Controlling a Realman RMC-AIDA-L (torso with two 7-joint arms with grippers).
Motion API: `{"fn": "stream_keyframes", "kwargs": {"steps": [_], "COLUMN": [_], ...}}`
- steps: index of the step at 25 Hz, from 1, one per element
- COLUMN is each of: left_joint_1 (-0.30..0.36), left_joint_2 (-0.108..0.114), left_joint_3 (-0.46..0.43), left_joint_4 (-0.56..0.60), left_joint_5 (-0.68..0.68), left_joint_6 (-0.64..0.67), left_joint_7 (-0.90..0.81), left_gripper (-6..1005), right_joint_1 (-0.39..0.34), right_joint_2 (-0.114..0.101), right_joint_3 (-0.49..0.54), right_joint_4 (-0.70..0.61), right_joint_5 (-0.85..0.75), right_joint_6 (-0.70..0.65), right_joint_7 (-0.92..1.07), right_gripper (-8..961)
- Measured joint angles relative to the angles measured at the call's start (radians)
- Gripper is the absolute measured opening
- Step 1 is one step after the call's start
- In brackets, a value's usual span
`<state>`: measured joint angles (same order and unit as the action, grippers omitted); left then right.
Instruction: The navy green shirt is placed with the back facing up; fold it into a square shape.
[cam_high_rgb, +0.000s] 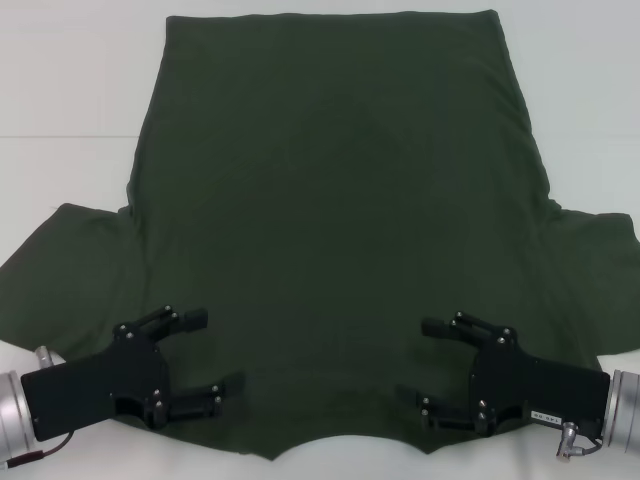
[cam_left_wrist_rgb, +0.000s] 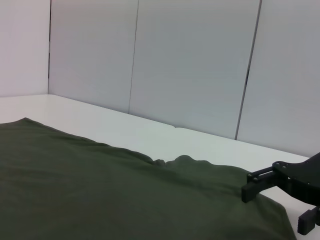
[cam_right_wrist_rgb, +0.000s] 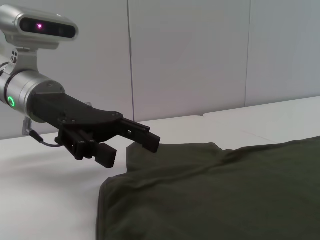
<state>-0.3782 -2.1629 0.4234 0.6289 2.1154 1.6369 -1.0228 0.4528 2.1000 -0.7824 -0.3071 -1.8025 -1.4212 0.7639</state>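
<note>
Navy green shirt (cam_high_rgb: 340, 220) lying flat on the white table (cam_high_rgb: 60, 90), both grippers hovering spread over its collar end.

The shirt is spreading across most of the table, sleeves reaching out to either side, hem at the far edge and the curved neckline nearest the robot. The left gripper (cam_high_rgb: 205, 355) is sitting over the near left shoulder area, its two black fingers standing wide apart and gripping nothing; whether the tips are touching the cloth cannot be told. The right gripper (cam_high_rgb: 430, 365) is mirroring it over the near right shoulder area, its fingers equally parted and empty, pointing inward toward the neckline.
</note>
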Motion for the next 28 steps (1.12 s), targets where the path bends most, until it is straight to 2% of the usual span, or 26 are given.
{"fn": "stream_keyframes", "kwargs": {"steps": [15,19,21,27,28], "left_joint_1": [0.001,-0.005,-0.011,-0.047,-0.05], "left_joint_2": [0.0,0.004,0.018,0.091,0.098], "left_joint_3": [0.0,-0.001,-0.002,-0.015,-0.015], "left_joint_4": [0.0,0.004,0.01,0.039,0.062], "left_joint_5": [0.0,-0.008,-0.024,-0.033,-0.026], "left_joint_6": [0.002,0.013,0.03,0.056,0.055], "left_joint_7": [-0.009,-0.109,-0.257,-0.751,-0.819], "left_gripper": [949,948,947,943,942], "right_joint_1": [0.0,0.001,0.001,0.003,0.003], "right_joint_2": [-0.001,-0.002,-0.002,-0.002,-0.002], "right_joint_3": [0.0,0.001,0.003,0.005,0.005], "right_joint_4": [0.01,0.01,0.01,0.01,0.01], "right_joint_5": [0.005,0.005,0.005,0.005,0.005], "right_joint_6": [0.001,0.001,0.001,0.001,0.001], "right_joint_7": [-0.001,-0.001,-0.001,0.0,0.0], "right_gripper": [916,916,916,917,917]}}
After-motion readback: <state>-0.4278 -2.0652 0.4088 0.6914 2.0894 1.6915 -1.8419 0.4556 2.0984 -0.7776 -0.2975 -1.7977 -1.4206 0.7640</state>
